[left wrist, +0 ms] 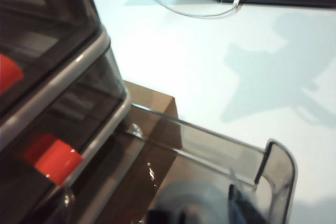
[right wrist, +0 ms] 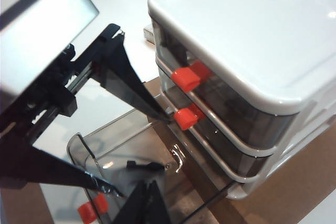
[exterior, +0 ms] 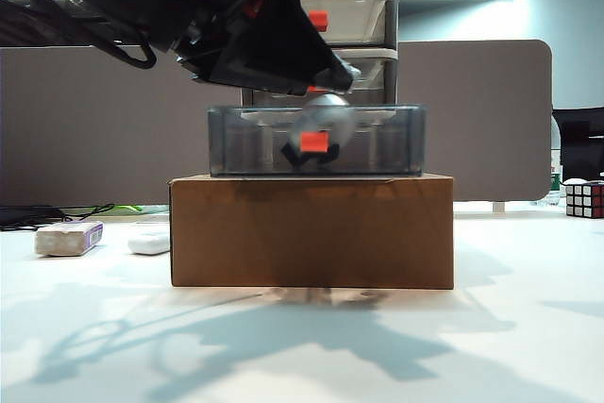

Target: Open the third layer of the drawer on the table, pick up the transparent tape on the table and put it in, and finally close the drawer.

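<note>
Both pincers angle down over third layer (right wrist: 131,150).

Left claw (exterior: 326,92) hangs over the open third layer (exterior: 316,141), tape apparently beneath.

Left gripper (right wrist: 134,153) hides the drawer's (exterior: 363,35) middle tier in the exterior view; a blurred roll (exterior: 326,120) below it; right gripper (right wrist: 149,203) cut off.
</note>
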Controlling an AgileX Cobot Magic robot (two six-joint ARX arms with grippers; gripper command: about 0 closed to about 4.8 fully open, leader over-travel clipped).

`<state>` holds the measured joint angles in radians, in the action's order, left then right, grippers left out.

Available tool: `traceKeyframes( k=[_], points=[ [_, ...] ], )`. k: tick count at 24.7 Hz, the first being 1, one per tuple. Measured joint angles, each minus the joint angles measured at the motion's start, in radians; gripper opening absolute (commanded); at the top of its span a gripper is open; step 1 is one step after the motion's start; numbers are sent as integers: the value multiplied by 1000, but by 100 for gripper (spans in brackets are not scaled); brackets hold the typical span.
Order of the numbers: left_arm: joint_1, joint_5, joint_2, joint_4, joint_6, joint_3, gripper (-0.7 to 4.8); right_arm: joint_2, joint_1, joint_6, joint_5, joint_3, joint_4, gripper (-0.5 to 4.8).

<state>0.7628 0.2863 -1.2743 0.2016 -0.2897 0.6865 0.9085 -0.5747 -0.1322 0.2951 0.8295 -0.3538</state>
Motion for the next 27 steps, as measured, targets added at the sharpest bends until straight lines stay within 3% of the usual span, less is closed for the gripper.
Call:
traceKeyframes(
  k=[6,7,8,10,15,19,22,27],
  points=[
    [0,0,16,-18,31,0,322,-16,0,0,-3,0,-4,-5],
    [9,0,64,-66,66,0,280,-16,0,0,-3,0,-4,-5],
    [16,1,91,-87,82,0,204,-16,0,0,-3,0,-4,-5],
    [38,29,157,-151,102,2,-16,-17,0,0,-3,0,-4,-5],
    [78,151,255,-399,209,5,-6,-18,0,0,-4,0,-3,-5],
    [78,148,227,-533,238,3,-6,-18,0,0,-4,0,23,-5],
    [76,71,149,-510,238,3,-6,-10,-1,0,-8,0,121,-5],
    [76,63,93,-428,238,3,-6,71,-1,0,-30,11,305,-5]
  ],
)
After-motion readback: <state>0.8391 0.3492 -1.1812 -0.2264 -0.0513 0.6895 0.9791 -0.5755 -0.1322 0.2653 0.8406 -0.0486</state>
